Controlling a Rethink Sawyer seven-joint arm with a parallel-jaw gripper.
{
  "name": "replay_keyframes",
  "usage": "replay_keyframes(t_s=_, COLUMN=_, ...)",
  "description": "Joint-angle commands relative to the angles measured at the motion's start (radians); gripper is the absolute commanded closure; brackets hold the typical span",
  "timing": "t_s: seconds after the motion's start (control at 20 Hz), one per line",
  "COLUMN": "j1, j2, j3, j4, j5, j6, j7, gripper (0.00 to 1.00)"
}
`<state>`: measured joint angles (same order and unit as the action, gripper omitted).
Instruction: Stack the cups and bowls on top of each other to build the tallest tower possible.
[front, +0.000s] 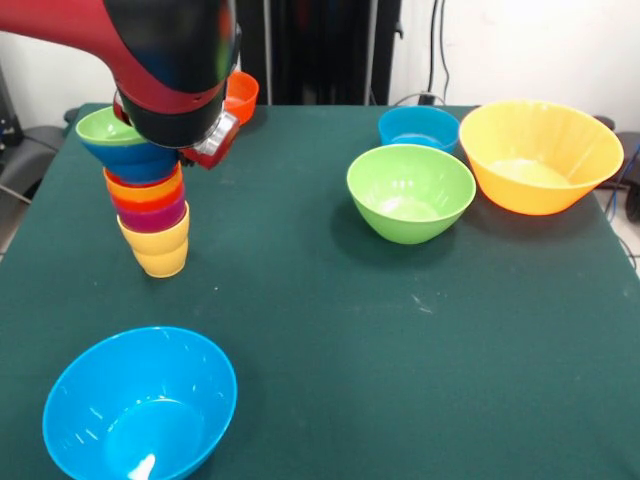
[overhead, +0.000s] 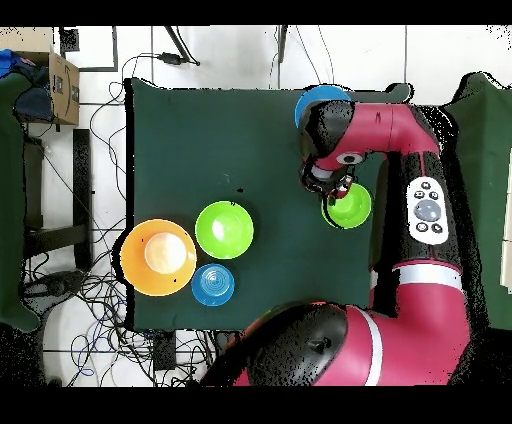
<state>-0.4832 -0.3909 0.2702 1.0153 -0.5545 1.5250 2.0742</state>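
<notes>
Beside the tower (front: 150, 195) sat a green bowl (front: 411, 191); the arm blocked the gripper, grip unreadable.

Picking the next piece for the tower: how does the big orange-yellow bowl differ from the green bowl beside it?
The orange-yellow bowl is wider than the green bowl. It sits at the table's edge, nearer the small blue bowl; the green bowl sits further in, towards the table's middle. Both stand upright, empty and loose on the cloth, untouched by the arm.
</notes>
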Motion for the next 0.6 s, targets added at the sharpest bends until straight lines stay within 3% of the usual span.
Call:
replay_keyframes(t_s=0.05, j1=0.03, j2=0.034, j3=0.011, j4=-0.032, j5=-0.112, j6=0.02, j7=-0.269, gripper=1.0)
replay_keyframes(t_s=0.6, j1=0.032, j2=0.033, j3=0.008, j4=-0.026, j5=-0.097, j6=0.002, j7=-0.267, gripper=1.0)
